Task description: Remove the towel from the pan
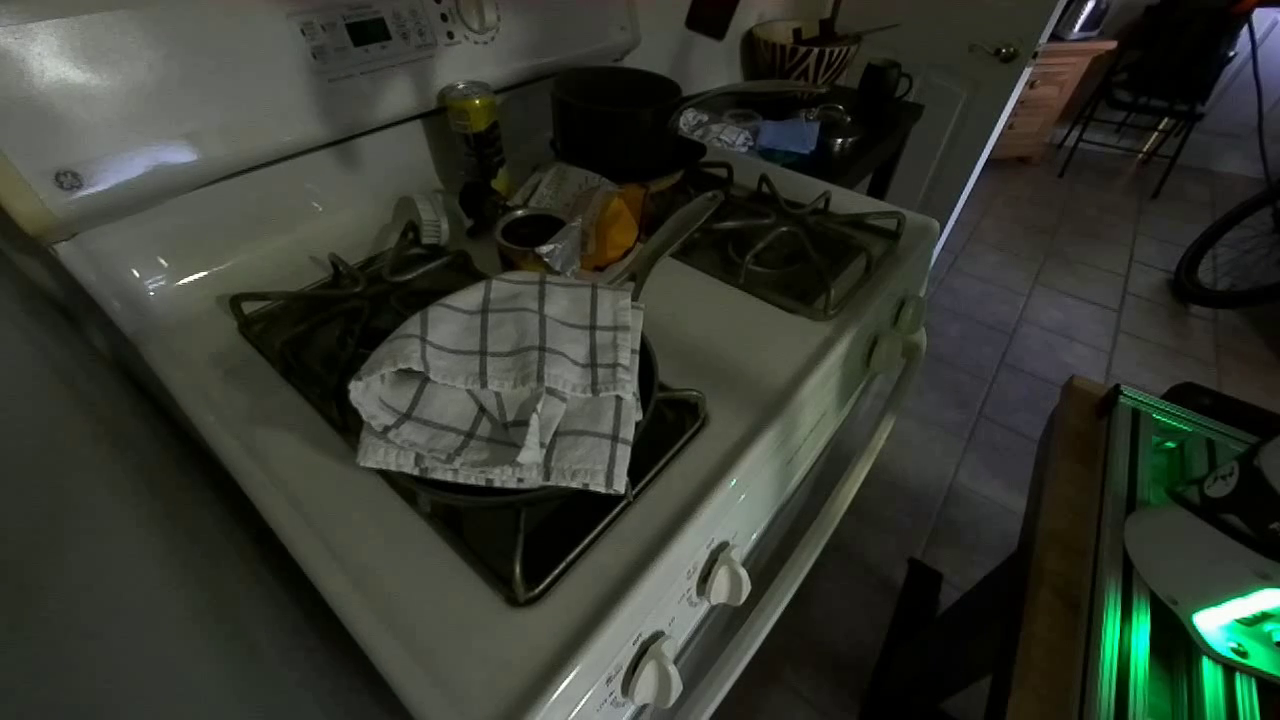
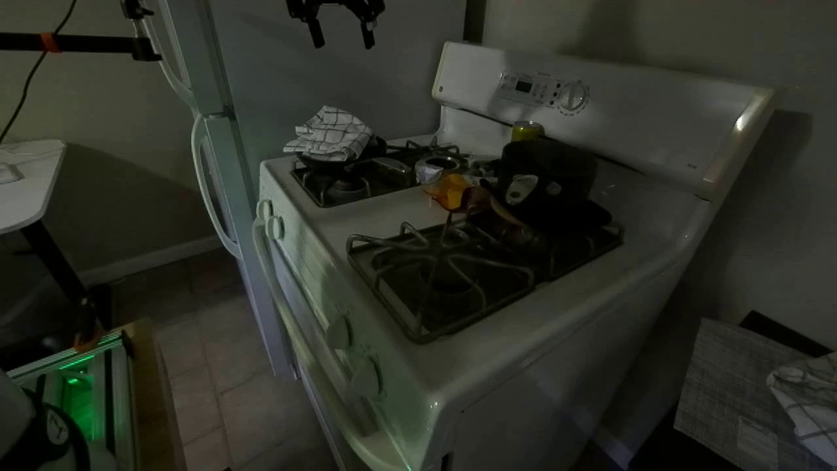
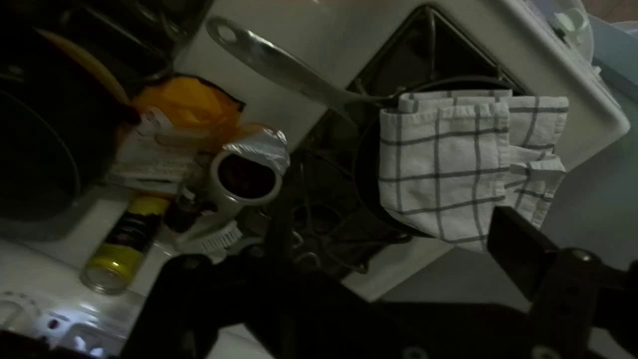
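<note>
A white towel with dark grid lines lies folded over a dark pan on the stove. The towel shows in both exterior views and in the wrist view. It hides most of the pan, whose dark rim also shows in the wrist view. The pan's metal handle sticks out uncovered. My gripper is open and empty, high above the towel and apart from it in an exterior view. In the wrist view, the open fingers spread wide at the bottom.
A black pot, an orange packet, an open can and a yellow-black can stand beside the pan. The stove's back panel rises behind. A refrigerator stands beside the stove. Metal grates cover the burners.
</note>
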Robot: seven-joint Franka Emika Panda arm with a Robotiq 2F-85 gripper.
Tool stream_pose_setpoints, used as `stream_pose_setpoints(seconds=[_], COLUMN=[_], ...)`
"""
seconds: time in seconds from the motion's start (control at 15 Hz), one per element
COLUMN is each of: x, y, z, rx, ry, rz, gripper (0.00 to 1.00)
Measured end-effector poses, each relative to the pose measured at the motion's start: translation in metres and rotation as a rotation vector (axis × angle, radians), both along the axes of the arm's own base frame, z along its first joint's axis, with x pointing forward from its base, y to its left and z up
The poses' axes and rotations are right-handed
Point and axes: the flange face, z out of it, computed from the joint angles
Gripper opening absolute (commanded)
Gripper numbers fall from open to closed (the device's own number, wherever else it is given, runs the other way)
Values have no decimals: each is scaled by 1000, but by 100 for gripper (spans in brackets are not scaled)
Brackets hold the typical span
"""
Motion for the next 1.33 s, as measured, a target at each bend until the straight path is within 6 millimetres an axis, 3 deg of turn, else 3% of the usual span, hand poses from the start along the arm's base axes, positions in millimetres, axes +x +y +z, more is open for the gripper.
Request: stream_pose_setpoints(seconds=[0.2,0.4,0.53,0.87,1.07,1.33], x=[24,51,60,60,71,104], y=[45,75,80,81,87,97], z=[-22,-57,-68,-62,-83,-116], rx=[3,2,3,6,5,57], ry=[-5,38,55,42,62,74], rz=[169,304,309,336,382,444], gripper=[100,100,100,100,100,100])
